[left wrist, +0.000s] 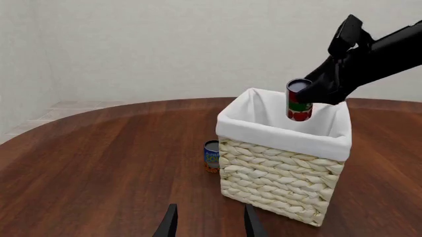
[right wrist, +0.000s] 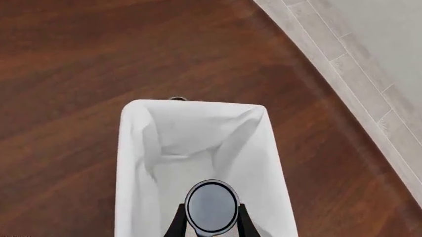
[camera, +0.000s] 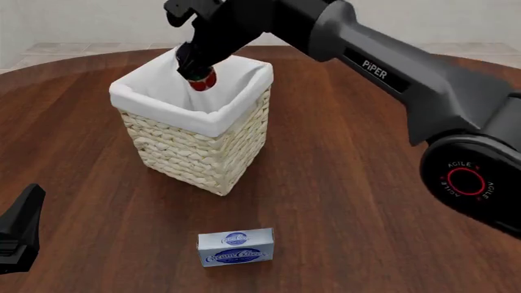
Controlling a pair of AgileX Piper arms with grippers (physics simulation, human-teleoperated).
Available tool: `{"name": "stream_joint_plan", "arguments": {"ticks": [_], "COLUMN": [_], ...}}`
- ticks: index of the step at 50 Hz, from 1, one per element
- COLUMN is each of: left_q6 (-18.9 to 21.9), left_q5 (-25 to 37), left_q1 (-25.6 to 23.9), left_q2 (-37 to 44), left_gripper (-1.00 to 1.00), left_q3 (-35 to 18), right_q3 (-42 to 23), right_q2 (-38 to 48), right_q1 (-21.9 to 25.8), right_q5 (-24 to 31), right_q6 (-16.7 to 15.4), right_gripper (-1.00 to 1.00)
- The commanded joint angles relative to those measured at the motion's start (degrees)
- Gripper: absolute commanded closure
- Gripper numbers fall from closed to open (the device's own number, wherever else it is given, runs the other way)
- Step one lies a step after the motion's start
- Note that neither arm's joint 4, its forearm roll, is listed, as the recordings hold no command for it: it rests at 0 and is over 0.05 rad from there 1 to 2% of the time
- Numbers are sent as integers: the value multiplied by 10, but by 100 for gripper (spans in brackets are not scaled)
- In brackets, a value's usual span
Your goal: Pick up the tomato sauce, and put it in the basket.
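The tomato sauce can (left wrist: 299, 100), red and green with a silver-grey top, hangs upright over the basket's opening, held in my right gripper (left wrist: 316, 91), which is shut on it. In the front view the can (camera: 202, 80) shows just below the right gripper (camera: 195, 64), level with the rim of the basket (camera: 195, 146). The right wrist view looks down on the can's top (right wrist: 211, 206) between the fingers, above the white lining (right wrist: 197, 143). The woven basket (left wrist: 283, 173) stands on the table. My left gripper (left wrist: 207, 222) is open and empty, low over the table short of the basket.
A small blue and yellow can (left wrist: 211, 156) stands against the basket's side. A white-and-blue rectangular box (camera: 236, 246) lies on the brown table (camera: 342, 201) in front of the basket. The left arm's tip (camera: 21, 229) sits at the front left edge.
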Motion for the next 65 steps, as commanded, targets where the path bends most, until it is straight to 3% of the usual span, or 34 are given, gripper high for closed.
{"name": "stream_joint_plan", "arguments": {"ticks": [1,34,35,40,65], "left_q6": [0,0,0,0,0], "left_q5": [0,0,0,0,0], "left_q1": [0,0,0,0,0], "left_q2": [0,0,0,0,0], "left_gripper": [-100,-100,-100,-100,-100], "left_q3": [0,0,0,0,0], "right_q3": [-37,-100,-102,-136,-125], "right_q2": [33,97,98,113,91], "right_q1": [1,5,6,2,5], "right_q5": [19,64,65,79,72], "right_q6": [10,15,14,10,2], "right_gripper": [100,100,-100,-100,-100]}}
